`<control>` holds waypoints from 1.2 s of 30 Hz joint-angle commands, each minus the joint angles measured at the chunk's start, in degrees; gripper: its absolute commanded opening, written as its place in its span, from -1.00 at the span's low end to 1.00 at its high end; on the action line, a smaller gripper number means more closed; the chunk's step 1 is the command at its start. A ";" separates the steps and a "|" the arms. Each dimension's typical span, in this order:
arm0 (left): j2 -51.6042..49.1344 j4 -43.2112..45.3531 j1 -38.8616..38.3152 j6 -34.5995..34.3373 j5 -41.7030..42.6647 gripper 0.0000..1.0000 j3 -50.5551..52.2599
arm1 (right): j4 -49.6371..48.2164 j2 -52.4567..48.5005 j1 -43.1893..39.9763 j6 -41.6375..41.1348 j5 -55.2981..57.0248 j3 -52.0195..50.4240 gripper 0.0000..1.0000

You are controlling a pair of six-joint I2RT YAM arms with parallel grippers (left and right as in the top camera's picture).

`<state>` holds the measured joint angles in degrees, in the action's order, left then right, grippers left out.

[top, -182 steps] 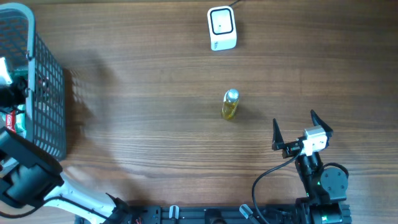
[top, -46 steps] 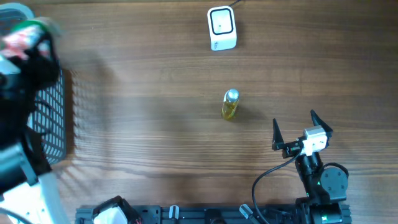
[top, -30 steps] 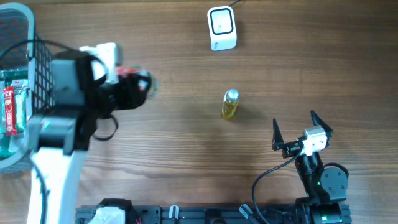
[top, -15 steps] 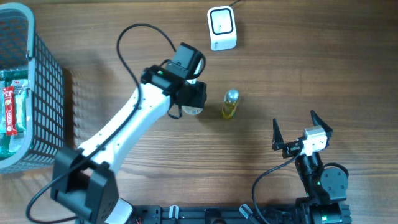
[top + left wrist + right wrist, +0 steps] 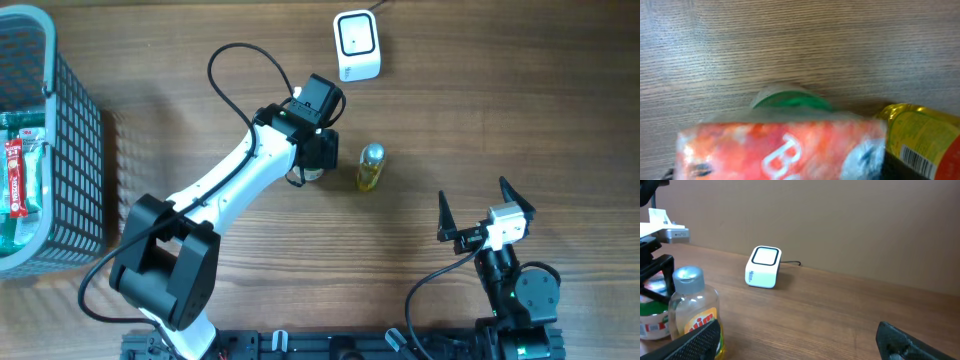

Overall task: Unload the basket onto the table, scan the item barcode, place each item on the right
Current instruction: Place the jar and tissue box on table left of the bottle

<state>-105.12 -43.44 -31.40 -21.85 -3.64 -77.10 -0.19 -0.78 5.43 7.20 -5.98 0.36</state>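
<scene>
A wooden table [image 5: 200,100] is seen from above, with 2 robot arms reaching in from its 6 o'clock edge. The left gripper [image 5: 315,160] hangs near the table's centre, directly over the item [image 5: 312,175], which sits just beside a small bottle [image 5: 370,168], at the bottle's 9 o'clock.

From the left wrist, the item [image 5: 780,150] fills the lower frame. It has a mottled red-orange wrap with big white lettering, of which only a "B" can be read, and a green rim shows at its 12 o'clock edge. Its long axis runs from 9 o'clock to 3 o'clock across that view, though which end is the top I cannot tell. The bottle [image 5: 920,142] next to it carries a yellow label with a black-and-white barcode facing this camera.

From the right wrist, the item [image 5: 652,317] is red, green and white, with its base on the wood and black fingers [image 5: 662,272] above it. Whether that claw grips it or has let go, I cannot tell. The bottle [image 5: 692,312] stands upright with a grey cap, and the red letters on its yellow label can be read only in part.

The white scanner [image 5: 357,45] sits at 12 o'clock, well apart from the item. A wire basket [image 5: 75,160] at 9 o'clock holds packets. The right gripper [image 5: 472,212], at 4 o'clock, is spread wide and holds nothing.
</scene>
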 commanded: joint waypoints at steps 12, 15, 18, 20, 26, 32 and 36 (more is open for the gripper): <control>6.01 -0.04 2.25 2.36 1.81 1.00 -3.39 | -0.17 0.50 -0.04 0.31 -0.52 -0.07 0.99; 10.47 -0.09 4.87 4.79 1.84 1.00 -5.60 | -0.17 0.50 -0.04 0.31 -0.52 -0.07 1.00; 15.10 -0.48 8.00 6.32 1.18 1.00 -7.63 | -0.17 0.50 -0.04 0.33 -0.52 -0.07 0.99; 18.67 -0.70 10.71 6.91 1.18 1.00 -8.68 | -0.17 0.50 -0.04 0.31 -0.52 -0.07 1.00; 27.54 0.04 18.80 11.47 -0.28 1.00 -9.53 | -0.17 0.50 -0.04 0.31 -0.52 -0.07 0.99; 33.24 3.04 30.05 20.83 -6.58 1.00 -9.55 | -0.17 0.50 -0.04 0.31 -0.52 -0.07 0.99; 33.70 4.96 39.19 25.31 -13.60 1.00 -9.53 | -0.17 0.50 -0.04 0.31 -0.52 -0.07 0.99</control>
<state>-71.83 -39.62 1.08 -3.60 -9.47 -85.65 -0.19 -0.78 5.43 7.20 -6.00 0.36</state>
